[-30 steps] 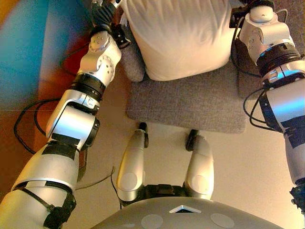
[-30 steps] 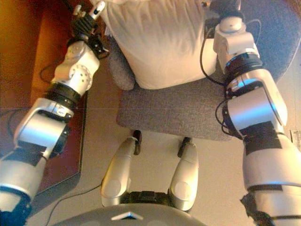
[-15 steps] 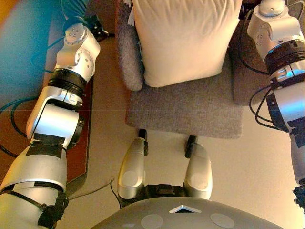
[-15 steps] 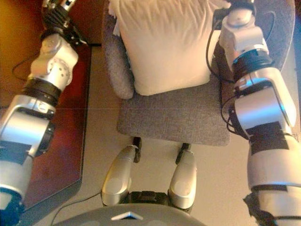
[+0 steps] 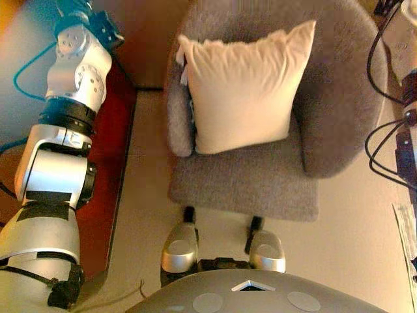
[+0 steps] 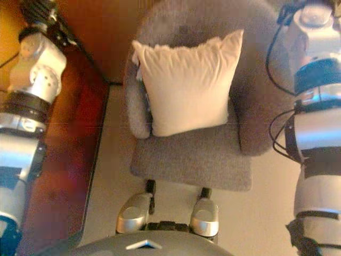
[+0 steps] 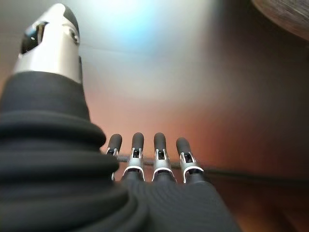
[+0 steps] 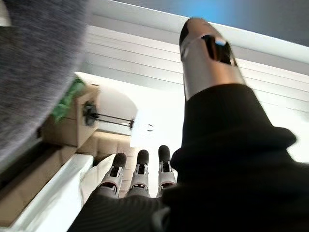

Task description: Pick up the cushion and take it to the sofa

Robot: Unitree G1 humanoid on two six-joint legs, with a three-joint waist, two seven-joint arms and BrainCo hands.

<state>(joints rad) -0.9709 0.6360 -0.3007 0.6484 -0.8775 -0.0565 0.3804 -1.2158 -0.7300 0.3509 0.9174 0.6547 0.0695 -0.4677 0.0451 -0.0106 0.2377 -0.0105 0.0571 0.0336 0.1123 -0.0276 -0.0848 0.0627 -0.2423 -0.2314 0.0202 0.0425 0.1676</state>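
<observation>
A cream cushion (image 5: 244, 94) leans upright against the back of a grey armchair (image 5: 247, 186), resting on its seat, with neither hand touching it. My left arm reaches up along the left side, away from the chair. In the left wrist view my left hand (image 7: 160, 154) is open, fingers straight, holding nothing. My right arm runs up the right edge beyond the armrest. In the right wrist view my right hand (image 8: 140, 169) is also open and empty. Part of my left hand shows in the eye views.
A dark red-brown wooden surface (image 5: 107, 182) lies along the left of the armchair, under my left arm. A bedside table with a lamp shows past my right hand. A paper sheet (image 5: 407, 228) lies on the pale floor at the right.
Both arms have drawn away from the cushion's sides and spread outward. The cushion stays on the armchair. The camera has also shifted, so more of the chair shows.
</observation>
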